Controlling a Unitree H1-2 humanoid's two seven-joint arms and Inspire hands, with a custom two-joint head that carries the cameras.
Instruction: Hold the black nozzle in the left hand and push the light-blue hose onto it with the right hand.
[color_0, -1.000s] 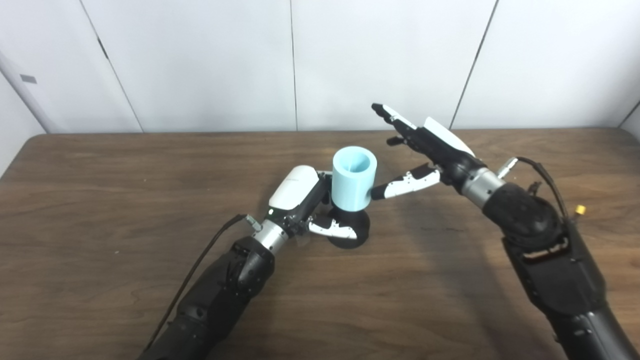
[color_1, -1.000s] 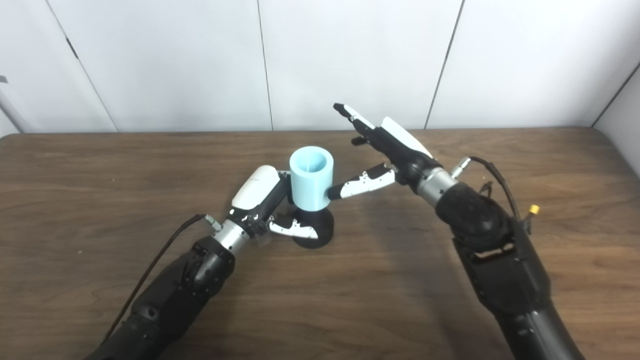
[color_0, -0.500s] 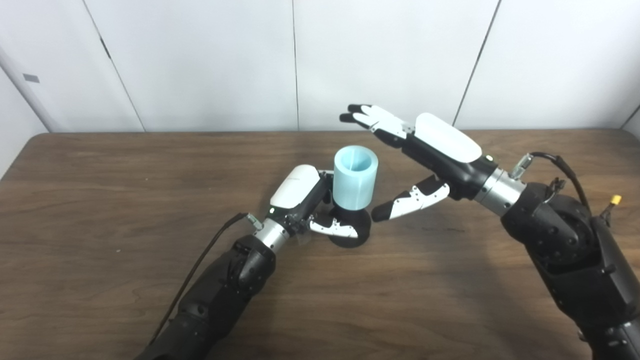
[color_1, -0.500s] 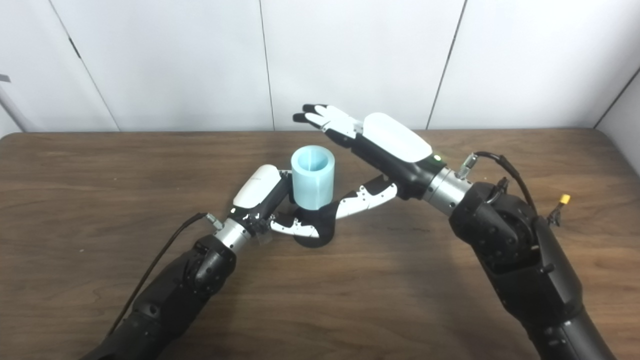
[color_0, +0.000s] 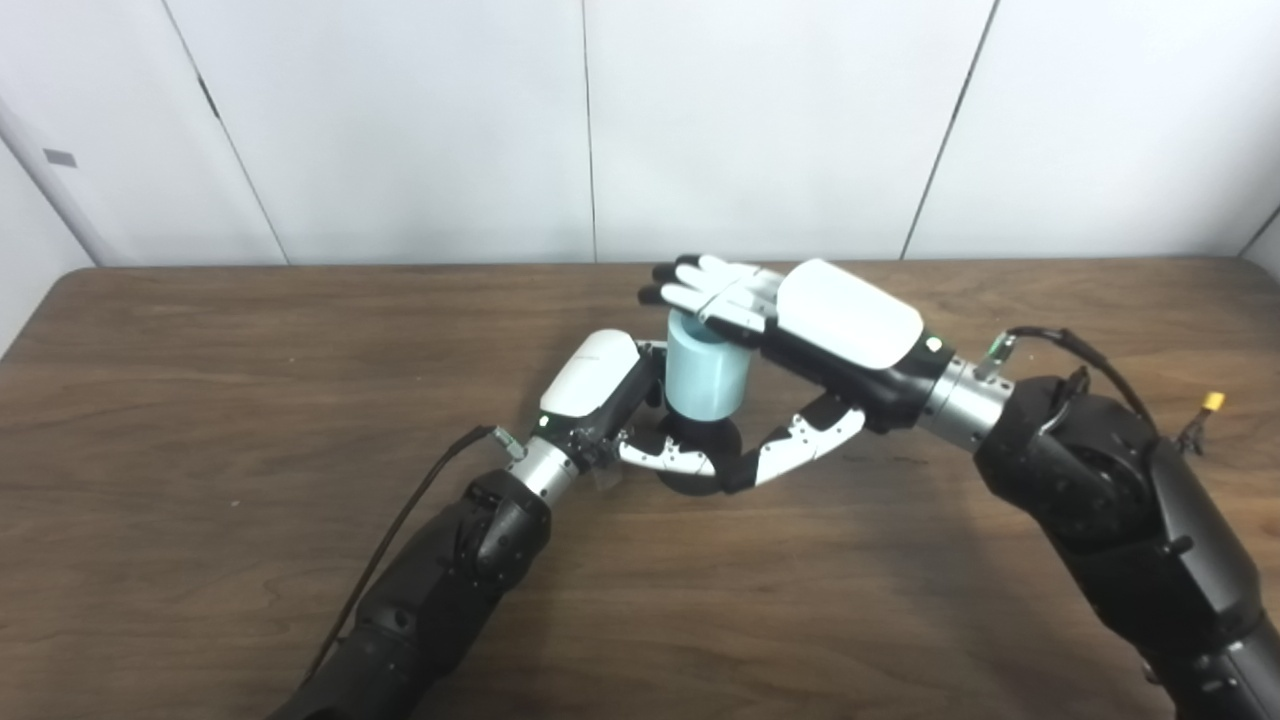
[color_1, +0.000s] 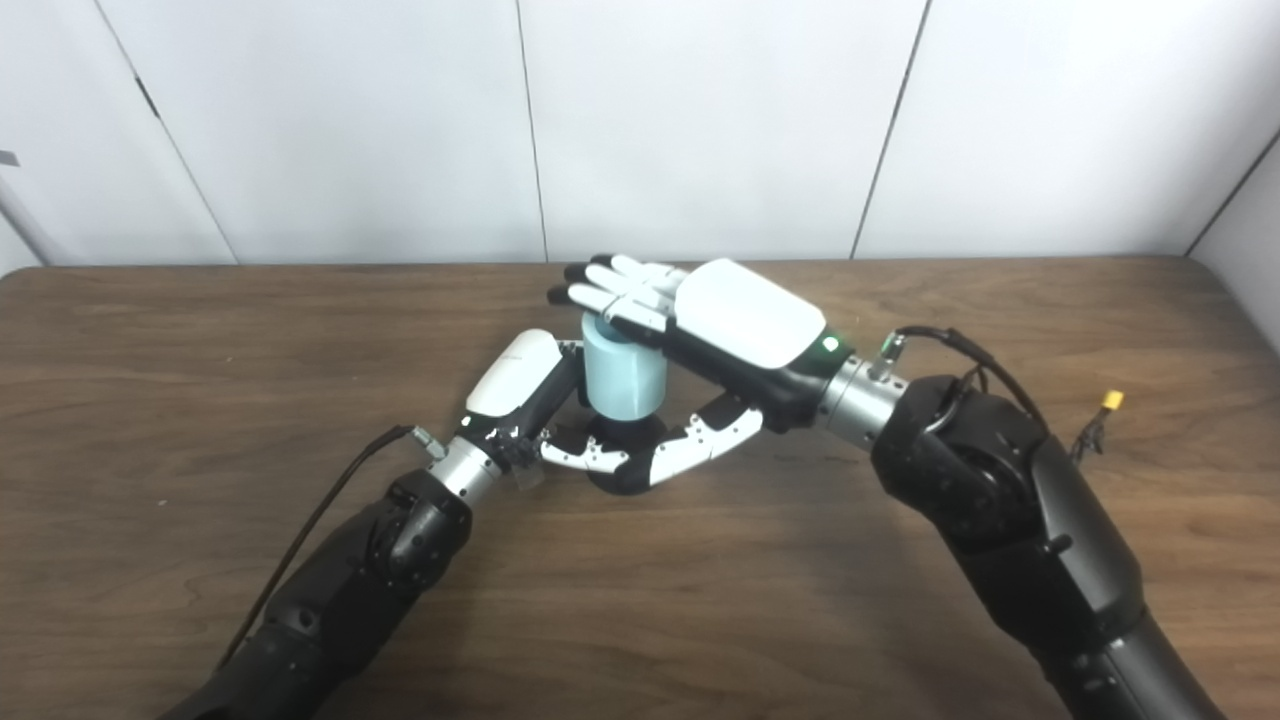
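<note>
one hose (color_0: 704, 378), one nozzle (color_0: 690, 452), two hands (color_0: 845, 325).

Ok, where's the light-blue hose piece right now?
Mid-table, the light-blue cylindrical hose stands upright on the black nozzle, left hand beside it, right hand flat over its top.

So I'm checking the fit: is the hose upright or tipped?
Upright. The hose stands vertically on the black nozzle, right hand flat across its top, left hand gripping the nozzle.
</note>
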